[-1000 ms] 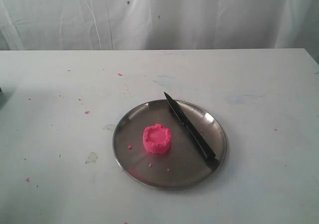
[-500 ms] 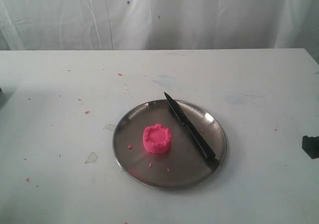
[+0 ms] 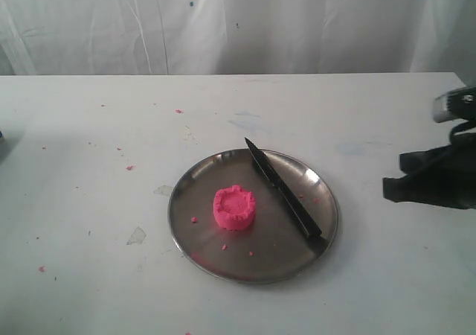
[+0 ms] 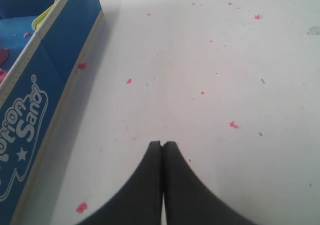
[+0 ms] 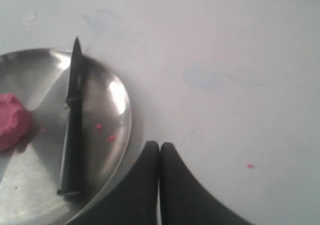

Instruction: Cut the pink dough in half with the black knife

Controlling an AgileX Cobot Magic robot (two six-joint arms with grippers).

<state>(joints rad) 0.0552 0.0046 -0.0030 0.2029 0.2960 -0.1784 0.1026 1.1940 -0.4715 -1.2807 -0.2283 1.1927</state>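
Observation:
The pink dough (image 3: 234, 207) is a whole round puck with a ridged top, lying left of centre on the steel plate (image 3: 223, 264). The black knife (image 3: 282, 189) lies flat across the plate's right side, tip towards the back, handle near the front right rim. My right gripper (image 3: 388, 189) hangs shut and empty right of the plate. In the right wrist view its tips (image 5: 159, 145) sit just outside the plate (image 5: 122, 135), beside the knife (image 5: 72, 125), with the dough (image 5: 12, 122) at the picture's edge. My left gripper (image 4: 163, 144) is shut over bare table, not seen in the exterior view.
A blue sand box (image 4: 35, 100) stands beside the left gripper. Tiny pink crumbs (image 3: 130, 167) are scattered over the white table (image 3: 89, 275) and the plate. A white curtain (image 3: 238, 22) hangs behind the table's far edge.
The right arm has come into the exterior view from the right edge and moved left towards the plate. Dough, knife and plate have not moved.

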